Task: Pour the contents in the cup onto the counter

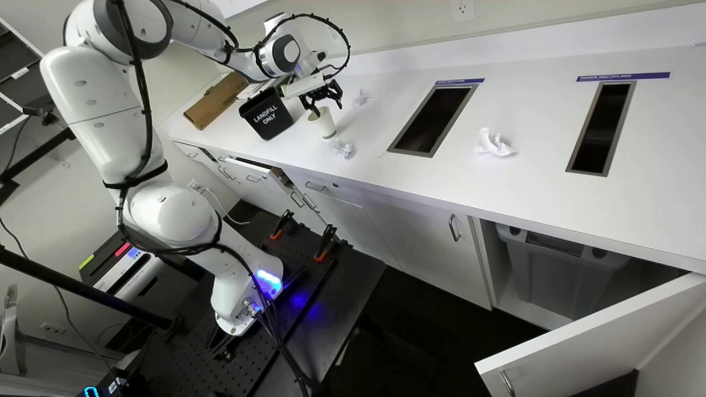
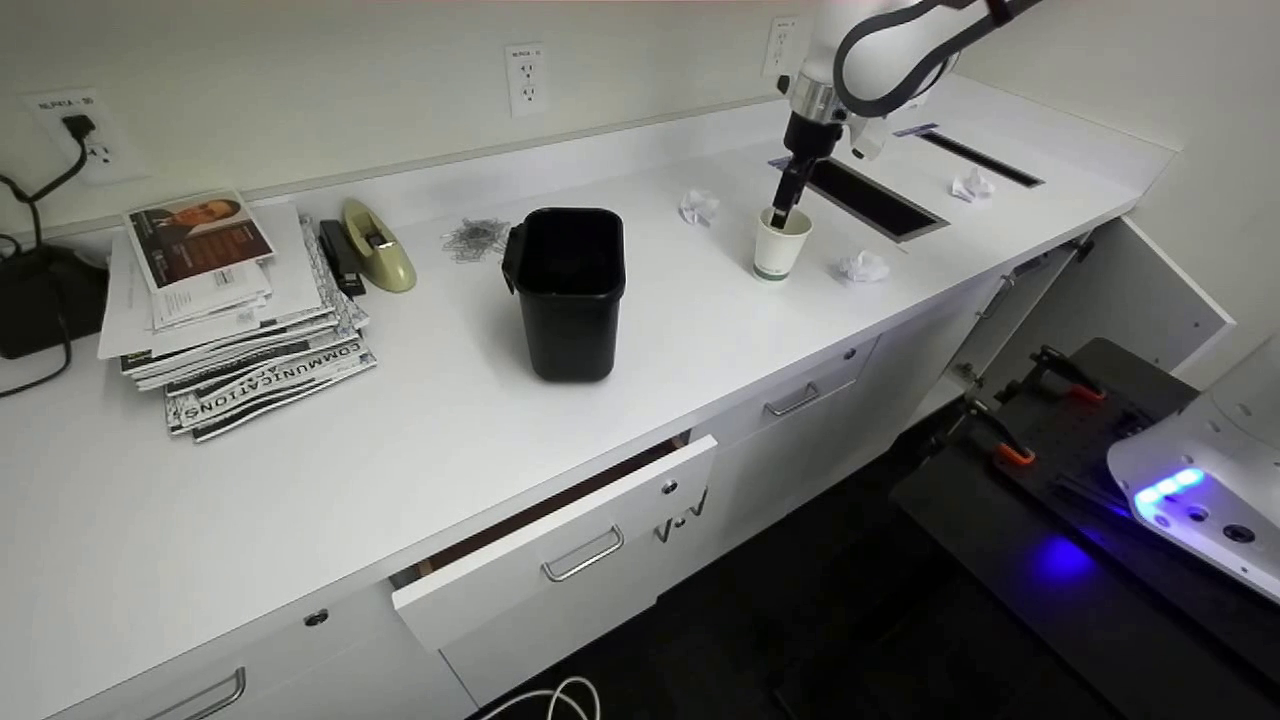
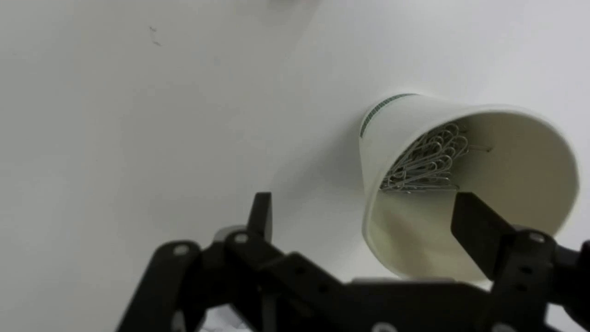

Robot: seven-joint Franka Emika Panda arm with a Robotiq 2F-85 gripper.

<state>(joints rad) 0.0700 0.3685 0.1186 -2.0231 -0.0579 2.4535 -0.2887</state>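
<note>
A white paper cup (image 1: 326, 125) with a green band near its base stands upright on the white counter (image 1: 540, 193). It also shows in an exterior view (image 2: 776, 252) and in the wrist view (image 3: 396, 122). Silver paper clips (image 3: 424, 161) lie in its bottom. My gripper (image 3: 362, 207) is open and points down at the cup, and it shows in both exterior views (image 1: 327, 106) (image 2: 780, 218). In the wrist view one finger is over the cup's mouth and the other is outside its wall. I cannot tell whether a finger touches the cup.
A black bin (image 2: 575, 330) stands beside the cup. Crumpled papers (image 2: 865, 266) lie around it. A heap of paper clips (image 2: 477, 240), a tape dispenser (image 2: 378, 245) and a magazine stack (image 2: 250, 330) are farther along. Slots (image 1: 433, 120) open in the counter. A drawer (image 2: 570, 550) is pulled out.
</note>
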